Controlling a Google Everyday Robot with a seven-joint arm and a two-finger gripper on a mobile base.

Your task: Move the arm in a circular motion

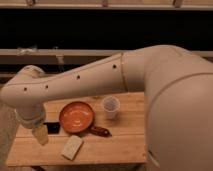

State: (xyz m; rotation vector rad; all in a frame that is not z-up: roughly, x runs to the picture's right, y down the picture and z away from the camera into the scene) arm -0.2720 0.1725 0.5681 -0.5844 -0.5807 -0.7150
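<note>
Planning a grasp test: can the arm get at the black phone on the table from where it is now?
Probably yes. The gripper hangs over the table's left end, right beside the black phone, nothing between them. The orange bowl lies on the phone's far side.
</note>
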